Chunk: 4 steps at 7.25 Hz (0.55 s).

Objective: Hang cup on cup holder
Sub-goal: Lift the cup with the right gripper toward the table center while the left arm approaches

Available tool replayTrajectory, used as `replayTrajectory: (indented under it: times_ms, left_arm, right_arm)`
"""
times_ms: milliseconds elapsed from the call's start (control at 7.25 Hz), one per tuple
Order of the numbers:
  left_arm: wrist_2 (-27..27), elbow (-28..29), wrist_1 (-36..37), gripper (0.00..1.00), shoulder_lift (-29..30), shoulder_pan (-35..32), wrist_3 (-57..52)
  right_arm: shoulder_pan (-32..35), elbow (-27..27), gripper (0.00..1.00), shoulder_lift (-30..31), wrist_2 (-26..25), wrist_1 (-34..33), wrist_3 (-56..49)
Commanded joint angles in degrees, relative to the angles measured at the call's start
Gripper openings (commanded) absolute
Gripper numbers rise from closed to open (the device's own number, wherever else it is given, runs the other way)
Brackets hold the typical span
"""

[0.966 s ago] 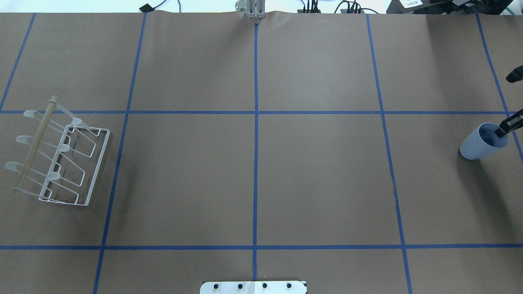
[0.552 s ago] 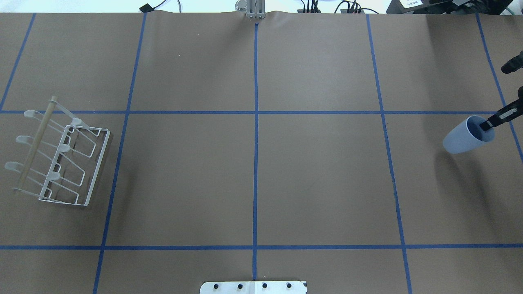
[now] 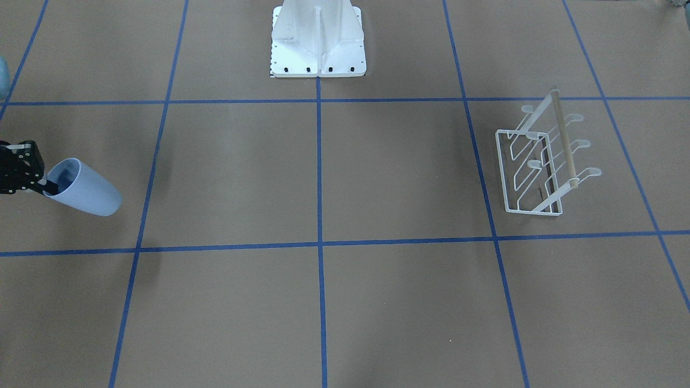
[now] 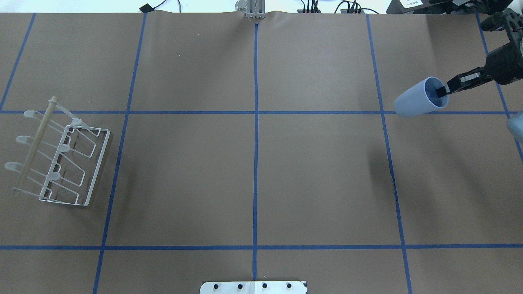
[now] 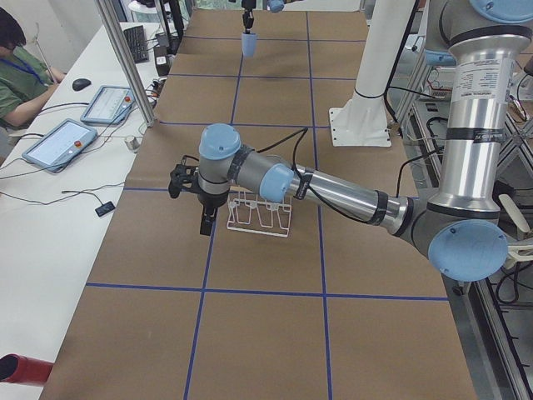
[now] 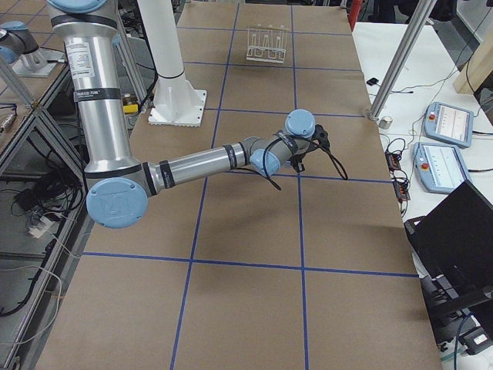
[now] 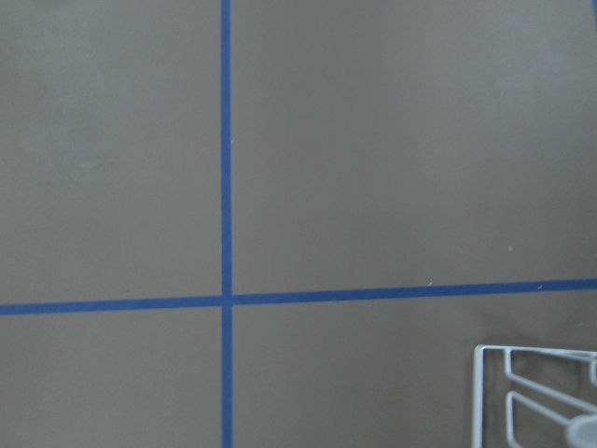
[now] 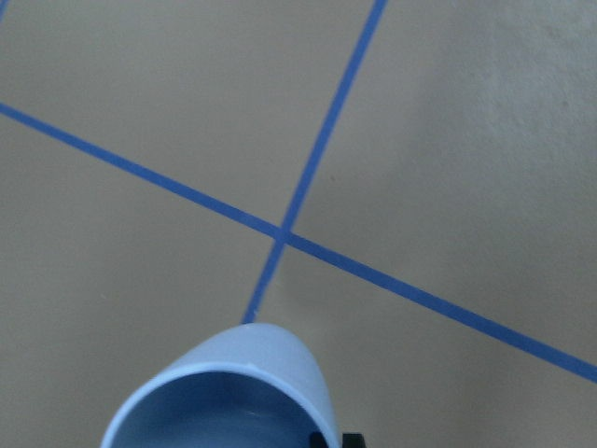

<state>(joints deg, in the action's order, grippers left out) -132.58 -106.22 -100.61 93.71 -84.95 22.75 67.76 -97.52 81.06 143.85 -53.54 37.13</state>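
Note:
The light blue cup (image 4: 413,104) hangs in the air over the table's right side, tipped only a little from upright, with its base toward the middle. My right gripper (image 4: 443,90) is shut on its rim, one finger inside the mouth; it also shows in the front view (image 3: 47,186) holding the cup (image 3: 86,189). The right wrist view shows the cup's mouth (image 8: 233,383). The white wire cup holder (image 4: 36,143) with its wooden dowel stands at the far left (image 3: 564,140). My left gripper (image 5: 206,223) hovers beside the holder (image 5: 260,215); I cannot tell if it is open.
The white bolted pedestal (image 3: 318,40) stands at the robot's edge, mid-table. Blue tape lines grid the brown table cover (image 4: 318,175). The left wrist view shows a corner of the holder (image 7: 536,350). An operator (image 5: 17,67) and tablets sit at a side desk.
My right gripper has lifted the cup off the table and carried it leftward and farther away; the cup has tipped only a little. The holder has not moved.

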Motion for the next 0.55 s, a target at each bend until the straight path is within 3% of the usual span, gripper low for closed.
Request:
replayTrajectory:
  times_ms: [0, 414]
  left_arm:
    - [-0.57, -1.27, -14.45, 0.98, 3.57, 1.78, 17.76]
    - [-0.57, -1.26, -28.98, 0.97, 9.8, 14.23, 42.2]
  right_arm:
    - [-4.54, -0.04, 0.0, -0.99, -3.29, 20.15, 25.61]
    - [-11.83, -2.05, 0.0, -4.14, -10.14, 33.37, 48.06]
